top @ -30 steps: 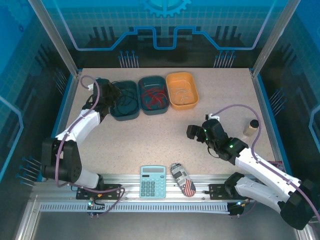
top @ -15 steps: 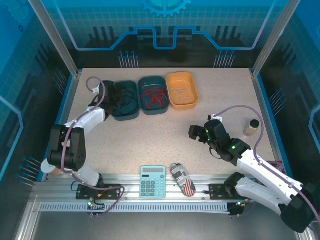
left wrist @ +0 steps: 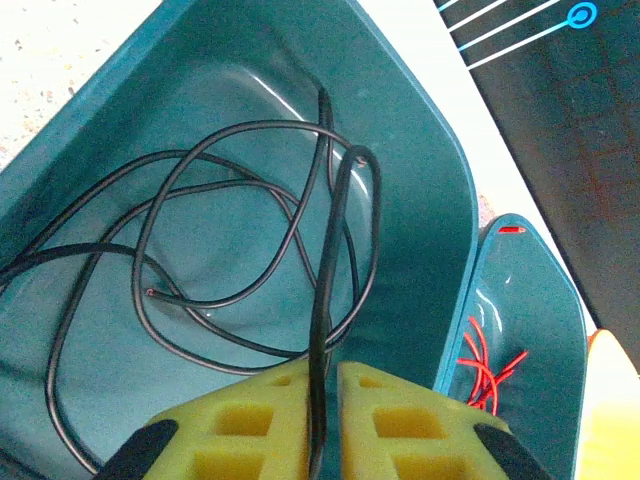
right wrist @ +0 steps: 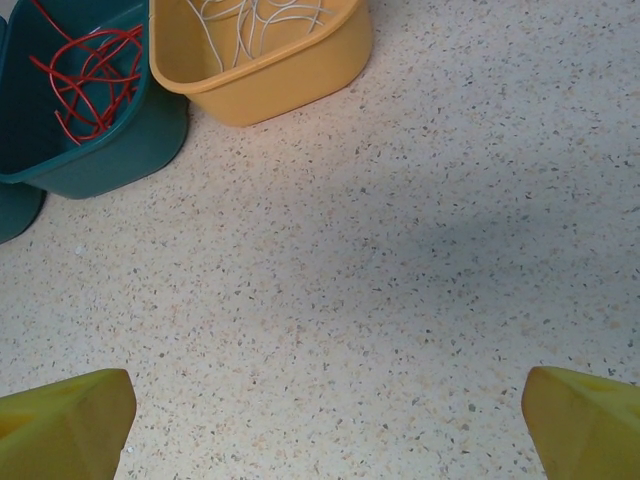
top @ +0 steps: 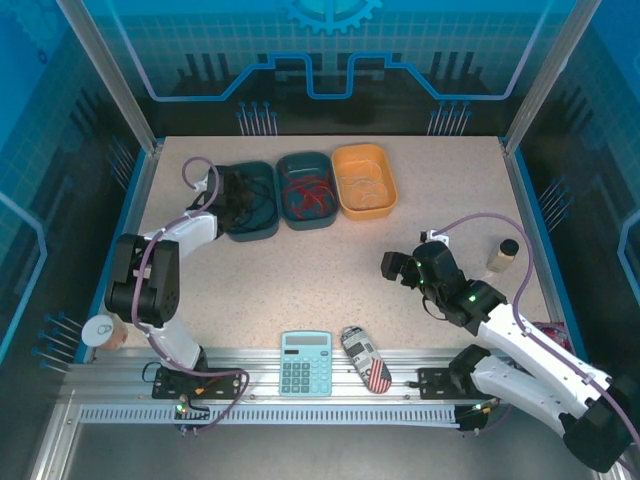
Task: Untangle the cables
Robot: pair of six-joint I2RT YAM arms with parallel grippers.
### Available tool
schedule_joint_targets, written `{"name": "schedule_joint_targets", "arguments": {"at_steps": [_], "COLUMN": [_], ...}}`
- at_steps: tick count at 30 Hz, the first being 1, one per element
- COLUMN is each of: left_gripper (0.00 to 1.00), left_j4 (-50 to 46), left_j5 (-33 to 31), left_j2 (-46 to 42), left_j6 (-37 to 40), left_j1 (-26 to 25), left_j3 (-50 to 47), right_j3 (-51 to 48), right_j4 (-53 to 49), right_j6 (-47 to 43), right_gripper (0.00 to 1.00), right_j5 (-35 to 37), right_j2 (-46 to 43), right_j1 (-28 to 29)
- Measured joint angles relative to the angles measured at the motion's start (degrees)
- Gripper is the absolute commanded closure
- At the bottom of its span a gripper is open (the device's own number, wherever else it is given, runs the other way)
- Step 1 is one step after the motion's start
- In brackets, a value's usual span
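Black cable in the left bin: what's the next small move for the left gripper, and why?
Probably open the left gripper wider and lift clear: the black cable runs between its nearly closed fingers, loops already inside the left teal bin, while red cables and pale cables sit in separate bins.

A black cable (left wrist: 321, 300) runs between the end effector's (left wrist: 322, 378) pads (left wrist: 250, 420) over a teal bin (left wrist: 425, 230).
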Motion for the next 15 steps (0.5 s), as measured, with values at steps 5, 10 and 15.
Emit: {"name": "schedule_joint_targets", "arguments": {"at_steps": [5,10,15], "left_gripper": [0.69,0.54,0.43], "left_j4": [0.1,-0.8,-3.0], "left_j5": [0.0,0.0,0.0], "left_j2": [0.0,0.2,1.5], "left_j6": [0.5,2.2,4.4], "left_j1": [0.0,0.0,0.0], "left_j3": [0.9,3.1,6.5], "right_j3": [0.0,0.0,0.0], "right_j4": [-0.7,-1.4,-1.4], "right_j6": [0.0,0.0,0.2], "right_gripper": [0.00,0.00,0.00], "right_j5": [0.0,0.1,0.2], "right_j2": [-0.3,-1.4,-2.4], "right_j1": [-0.2,-0.2,-0.2]}}
